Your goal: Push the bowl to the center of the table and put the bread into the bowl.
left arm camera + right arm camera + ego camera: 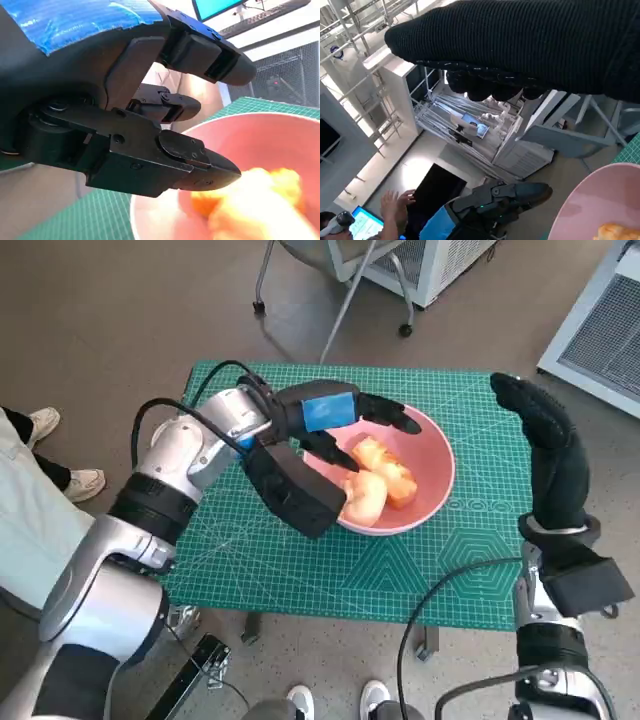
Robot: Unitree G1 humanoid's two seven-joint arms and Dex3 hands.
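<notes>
The pink bowl (430, 455) looks like smooth, matt plastic. The green cutting mat (300, 570) is matt. The right hand (548, 455) wears rough black knitted cloth.

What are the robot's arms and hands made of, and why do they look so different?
Both forearms are pale silver with black cables looping alongside. The left hand is black jointed plastic and metal with blue tape across its back; the right hand wears a black knitted glove.

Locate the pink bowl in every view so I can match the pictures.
Head view: pink bowl mid-table, under the left hand.
Left wrist view: lower right, rim beyond the fingers.
Right wrist view: bottom right corner.
Shared landmark: the bread inside it.
</notes>
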